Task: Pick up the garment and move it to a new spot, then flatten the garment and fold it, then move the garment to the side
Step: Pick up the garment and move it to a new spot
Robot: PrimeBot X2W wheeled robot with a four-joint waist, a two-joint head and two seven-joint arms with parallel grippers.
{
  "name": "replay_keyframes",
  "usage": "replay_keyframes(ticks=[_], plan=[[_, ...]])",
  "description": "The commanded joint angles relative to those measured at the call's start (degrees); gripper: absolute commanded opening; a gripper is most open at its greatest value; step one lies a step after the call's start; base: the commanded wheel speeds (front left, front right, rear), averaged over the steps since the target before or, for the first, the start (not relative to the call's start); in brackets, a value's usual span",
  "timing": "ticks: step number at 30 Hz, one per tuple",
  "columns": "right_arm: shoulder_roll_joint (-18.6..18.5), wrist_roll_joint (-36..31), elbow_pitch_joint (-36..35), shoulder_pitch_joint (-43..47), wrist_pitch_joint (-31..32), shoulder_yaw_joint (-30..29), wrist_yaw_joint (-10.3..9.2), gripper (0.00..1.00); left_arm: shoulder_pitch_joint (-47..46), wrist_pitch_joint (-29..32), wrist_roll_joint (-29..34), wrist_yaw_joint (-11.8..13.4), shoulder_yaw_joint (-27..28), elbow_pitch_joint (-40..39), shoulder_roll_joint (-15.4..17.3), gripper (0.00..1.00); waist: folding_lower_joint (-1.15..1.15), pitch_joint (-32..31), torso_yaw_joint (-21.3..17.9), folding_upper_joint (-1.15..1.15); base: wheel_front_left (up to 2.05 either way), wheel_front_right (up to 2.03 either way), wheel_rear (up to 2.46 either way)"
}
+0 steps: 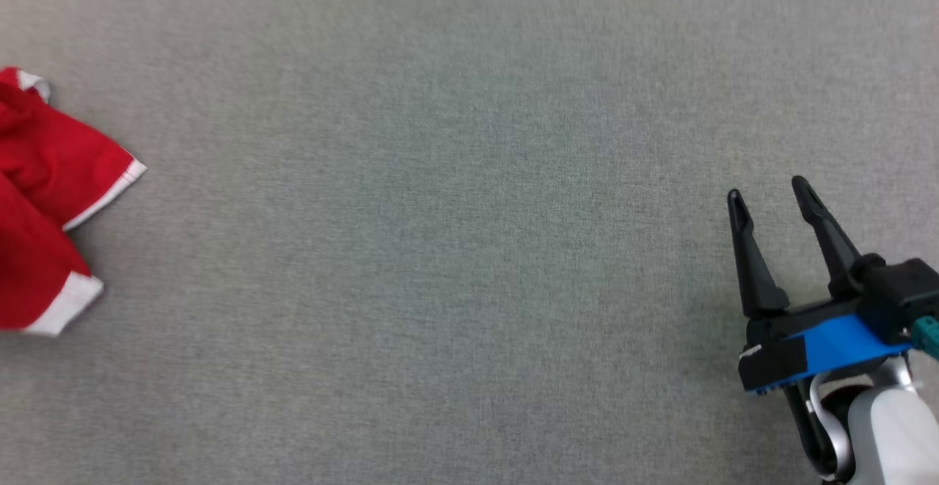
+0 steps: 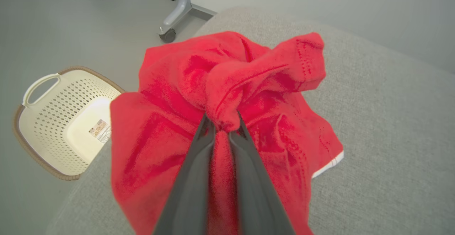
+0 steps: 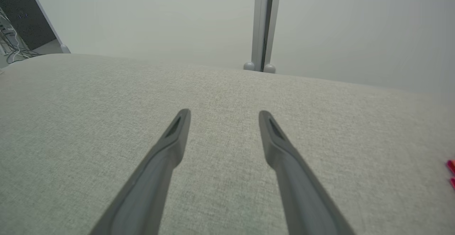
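Clearly the left gripper is the near arm: its fingers pinch a bunched fold of the red garment, which lies crumpled at the counter's left edge. The right gripper hovers well apart near the right edge, fingers spread, holding nothing.
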Motion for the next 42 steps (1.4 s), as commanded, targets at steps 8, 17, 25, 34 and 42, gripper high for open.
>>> replay_keyframes(ticks=[8, 17, 25, 34, 42], plan=[[1.94, 1.86, 4.1, 2.91, -1.86, -0.35, 0.0, 1.0, -5.11, -1.09, 2.63, -3.01, -4.12, -12.88, 1.75, 0.0, 0.0, -11.3, 1.11, 0.0, 0.0, 0.0, 0.0], [3.2, 3.09, 6.21, 5.17, -2.98, -1.14, 0.0, 1.0, -11.52, 4.61, 3.0, -5.22, -13.15, -27.03, -0.8, 0.0, 0.0, -18.73, 0.18, 0.0, 0.0, 0.0, 0.0], [3.63, 3.13, 6.2, 4.74, -2.63, 0.25, 0.0, 1.0, -14.64, 10.68, 0.39, -6.32, -24.03, -34.29, -6.78, 0.0, 0.0, -19.64, -5.78, 0.0, 0.0, 0.0, 0.0], [3.81, 2.99, 6.28, 3.06, -3.06, 1.83, 0.0, 1.0, -9.65, 8.77, -0.22, -6.46, -31.41, -28.82, -12.86, 0.0, 0.0, -17.66, -13.44, 0.0, 0.0, 0.0, 0.0], [4.15, 3.95, 7.07, 2.13, -4.26, 2.24, 0.0, 1.0, -3.11, 1.02, 4.76, -3.8, -36.9, -14.24, -17.72, 0.0, 0.0, -15.43, -19.11, 0.0, 0.0, 0.0, 0.0]])
